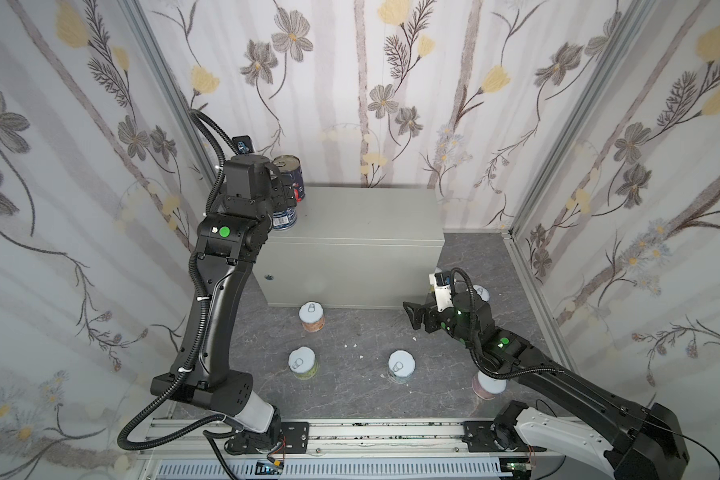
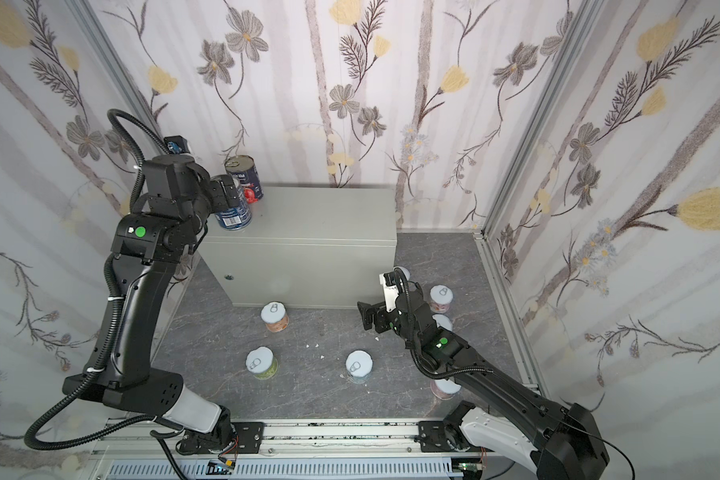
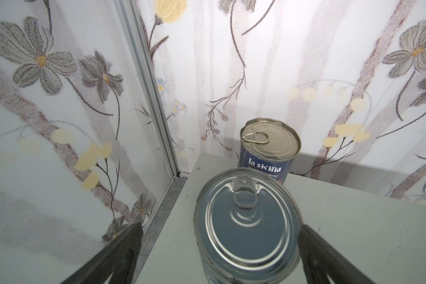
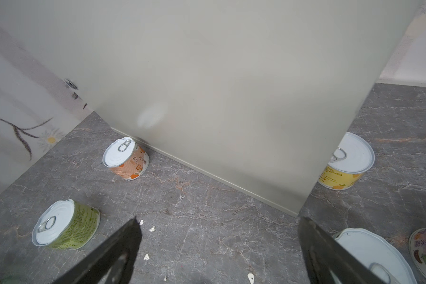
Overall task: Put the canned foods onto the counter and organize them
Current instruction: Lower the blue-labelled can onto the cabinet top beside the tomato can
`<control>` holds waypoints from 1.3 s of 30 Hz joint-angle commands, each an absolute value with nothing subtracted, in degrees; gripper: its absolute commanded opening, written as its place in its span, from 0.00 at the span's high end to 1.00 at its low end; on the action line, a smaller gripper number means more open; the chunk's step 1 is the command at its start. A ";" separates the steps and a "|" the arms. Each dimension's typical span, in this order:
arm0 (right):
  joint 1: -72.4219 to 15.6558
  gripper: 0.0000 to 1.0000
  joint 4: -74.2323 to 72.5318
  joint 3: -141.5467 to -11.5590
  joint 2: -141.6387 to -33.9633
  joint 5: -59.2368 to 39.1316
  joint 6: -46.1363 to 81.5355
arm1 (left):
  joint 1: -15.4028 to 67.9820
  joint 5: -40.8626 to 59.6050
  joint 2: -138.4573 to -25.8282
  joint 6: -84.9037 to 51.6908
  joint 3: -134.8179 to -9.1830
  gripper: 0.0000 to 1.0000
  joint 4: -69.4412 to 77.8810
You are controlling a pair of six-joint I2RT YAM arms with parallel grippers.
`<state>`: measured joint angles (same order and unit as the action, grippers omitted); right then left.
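Top views, counter: the counter (image 1: 362, 224) is standing against the back wall, and its flat top is mostly bare.
Top views, tall cans: the rear tall can (image 1: 290, 168) and the front tall can (image 1: 284, 221) are standing upright on the counter's left end, one behind the other.
Top views, left gripper: the left gripper (image 1: 287, 203) is hanging over the counter's left end, around the front tall can.
Top views, short cans: the orange short can (image 1: 312, 318) is sitting just beside the counter's front face. The green short can (image 1: 303, 363) and the blue short can (image 1: 401, 366) are standing farther out from it.
Top views, right gripper: the right gripper (image 1: 412, 316) is hovering low before the counter's right front corner.
Left wrist, grip: the fingers (image 3: 123, 248) are standing wide apart. One is well clear of the front tall can and the other is just beside it. Nothing is being squeezed, and the can is resting on the counter by itself.
Left wrist, handling: the tall cans are looking rigid, probably full and rather heavy, with smooth walls. I am judging the round wall at mid-height the best hold, not the rim or tab.
Right wrist, grip: the fingers (image 4: 118, 250) are spreading wide and are holding nothing.
Right wrist, yellow short can: the yellow short can (image 4: 347, 159) is showing partly behind the counter's right corner.
Right wrist, handling: the short cans are seeming stiff and lighter, with glossy labels. Their low wall is asking for a low grip across the full width.
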<state>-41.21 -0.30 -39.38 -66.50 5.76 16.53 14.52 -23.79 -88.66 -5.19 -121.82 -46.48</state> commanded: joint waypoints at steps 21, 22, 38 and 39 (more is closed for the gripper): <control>-41.50 0.00 -0.83 -39.58 -66.66 6.86 16.87 | 8.70 -9.19 -87.21 -10.79 -115.14 0.07 -39.58; -41.49 0.00 -0.79 -39.67 -66.75 6.86 16.74 | 8.70 -8.83 -87.16 -10.95 -115.08 0.07 -39.44; -41.41 0.00 -0.18 -40.52 -66.90 7.38 16.09 | 8.69 -3.14 -87.79 -13.36 -115.75 0.08 -36.69; -41.42 0.00 -0.22 -40.52 -66.96 7.36 16.09 | 8.73 -2.75 -87.80 -13.56 -115.84 0.08 -36.72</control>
<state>-41.39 0.16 -39.99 -66.83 6.39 16.80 8.73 -4.67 -87.55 -12.45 -115.18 -39.33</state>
